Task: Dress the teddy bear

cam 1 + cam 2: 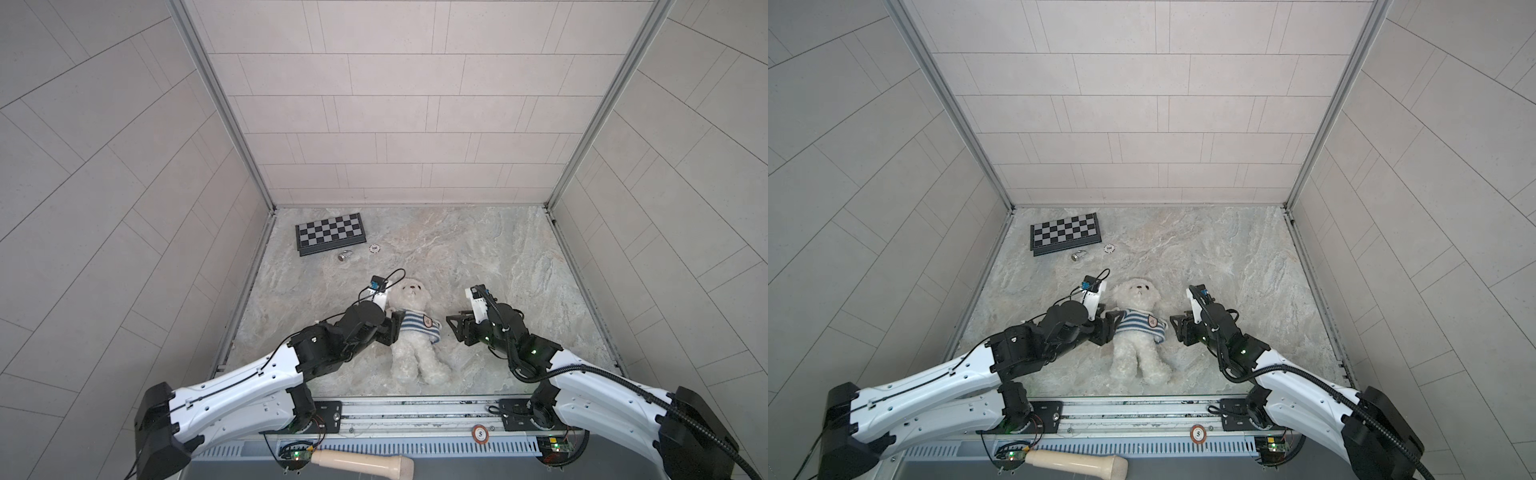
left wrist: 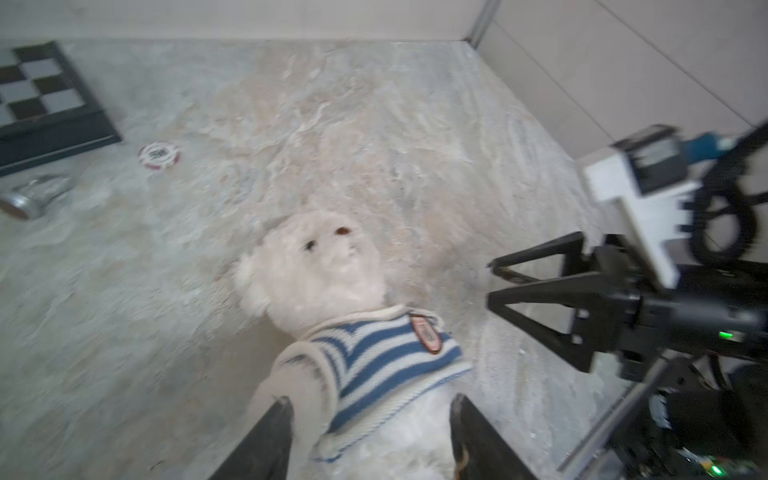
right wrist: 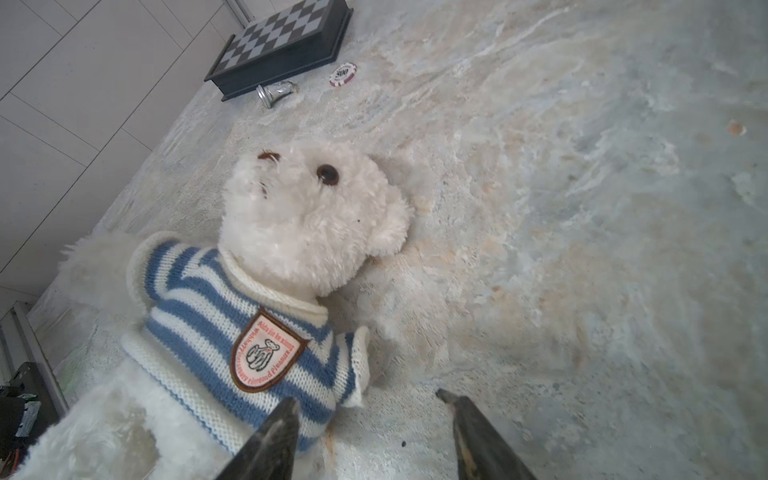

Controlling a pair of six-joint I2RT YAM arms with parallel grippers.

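In both top views we see the teddy bear (image 1: 413, 328) (image 1: 1139, 328) on its back near the front middle of the marble table (image 1: 519, 249), its long axis running from head at 12 o'clock to feet at 6 o'clock. The striped shirt (image 1: 415, 326) already sits around its chest. The left gripper (image 1: 392, 328) lies at the bear's 9 o'clock, right against the shirt's side; the right gripper (image 1: 451, 328) lies at 3 o'clock, just beside the bear but apart from it. We judge the left arm the nearer one. A chessboard (image 1: 331, 232), a poker chip (image 1: 375, 248) and a small metal piece (image 1: 344, 255) rest well apart, toward 11 o'clock.

In the left wrist view, blurred, the left gripper (image 2: 370, 432) stands with jaws spread, the shirt hem and white belly between them; whether either jaw touches fabric we cannot tell. The right gripper (image 2: 492, 280) is visible beyond, jaws parted and empty.

In the right wrist view the right gripper (image 3: 368, 424) is released, one jaw over the shirt's lower edge, the other over bare table. The bear (image 3: 307, 216) looks fluffy and white, dark eyes and nose showing, with a shield badge (image 3: 266, 351) on the shirt. The sleeve (image 3: 357, 361) nearest this gripper hangs flat and seems empty, so we judge that arm not yet through.
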